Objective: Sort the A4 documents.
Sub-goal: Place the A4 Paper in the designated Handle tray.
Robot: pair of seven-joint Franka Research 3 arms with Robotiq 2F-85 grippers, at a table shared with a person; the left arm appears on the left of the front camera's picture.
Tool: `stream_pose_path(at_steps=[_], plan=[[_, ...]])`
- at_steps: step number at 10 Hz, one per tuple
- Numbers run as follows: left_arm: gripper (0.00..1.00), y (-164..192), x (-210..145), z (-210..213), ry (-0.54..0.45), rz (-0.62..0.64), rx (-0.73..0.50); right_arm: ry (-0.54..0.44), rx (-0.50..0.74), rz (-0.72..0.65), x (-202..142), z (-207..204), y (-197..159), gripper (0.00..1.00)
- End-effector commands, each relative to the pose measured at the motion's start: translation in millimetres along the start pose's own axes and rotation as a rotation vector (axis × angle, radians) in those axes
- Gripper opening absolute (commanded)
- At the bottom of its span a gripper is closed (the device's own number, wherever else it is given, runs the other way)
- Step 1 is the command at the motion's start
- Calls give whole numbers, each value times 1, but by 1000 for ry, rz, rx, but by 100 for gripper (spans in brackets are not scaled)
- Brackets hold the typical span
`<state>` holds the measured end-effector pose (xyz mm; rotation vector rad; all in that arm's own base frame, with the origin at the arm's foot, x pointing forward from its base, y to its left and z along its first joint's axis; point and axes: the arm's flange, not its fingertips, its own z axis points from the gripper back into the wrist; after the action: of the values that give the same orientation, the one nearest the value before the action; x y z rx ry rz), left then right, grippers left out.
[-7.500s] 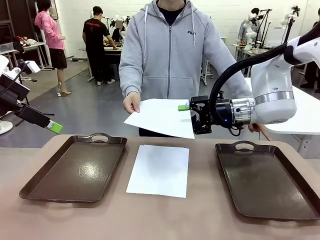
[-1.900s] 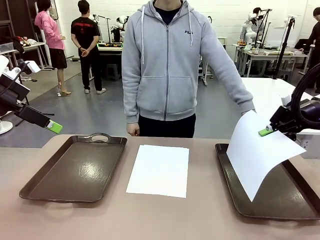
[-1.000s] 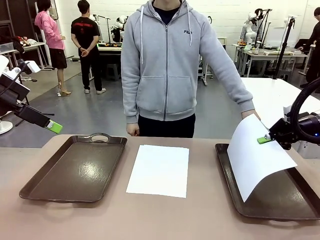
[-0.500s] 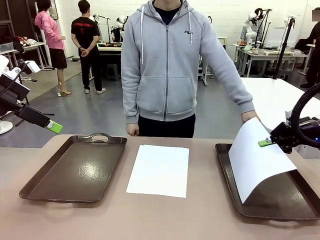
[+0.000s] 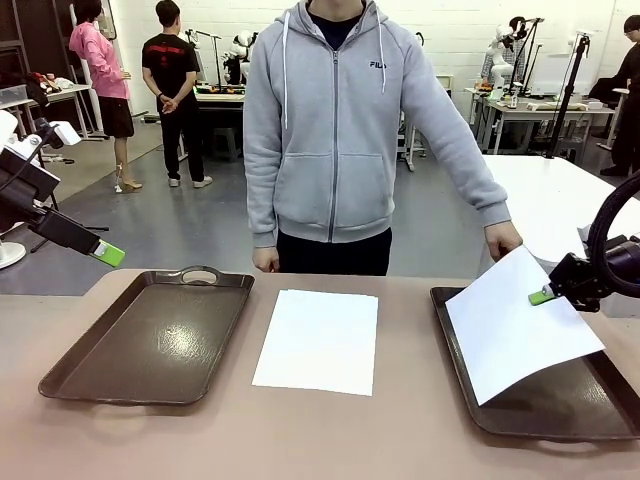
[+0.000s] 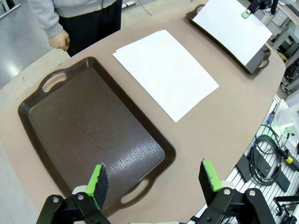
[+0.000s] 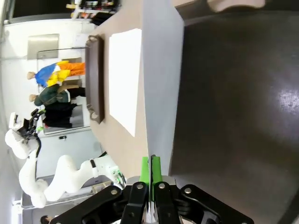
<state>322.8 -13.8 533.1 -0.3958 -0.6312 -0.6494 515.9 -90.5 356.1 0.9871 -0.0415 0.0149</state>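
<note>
Small dark brand lettering (image 5: 378, 64) reading "FILA", on the upper chest of the light grey zip-up hooded sweatshirt (image 5: 330, 160), just beside its zip, worn by the person at the far side of the brown worktop (image 5: 400, 440)

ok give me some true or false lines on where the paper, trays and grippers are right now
1. The right gripper is shut on the held sheet over the right tray. True.
2. The white paper in the middle lies inside the left tray. False: it lies on the table, between the two trays.
3. The left gripper is open, with nothing between its pads. True.
4. The held sheet lies flat in the right tray. False: it slants, its gripped edge raised above the tray.
</note>
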Motion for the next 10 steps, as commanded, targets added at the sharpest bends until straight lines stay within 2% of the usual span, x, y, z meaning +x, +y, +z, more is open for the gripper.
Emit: stream_pose_path(at_steps=[1, 2, 7, 10], plan=[[100, 0, 0, 0, -3, 1, -6, -1, -84, -41, -5, -4, 3, 1], [100, 0, 0, 0, -3, 1, -6, -1, -103, -42, -5, -4, 3, 1], [100, 0, 0, 0, -3, 1, -6, 2, -352, -52, 0, -16, 0, 1], [100, 0, 0, 0, -3, 1, -6, -7, -410, -62, 1, -19, -3, 1]])
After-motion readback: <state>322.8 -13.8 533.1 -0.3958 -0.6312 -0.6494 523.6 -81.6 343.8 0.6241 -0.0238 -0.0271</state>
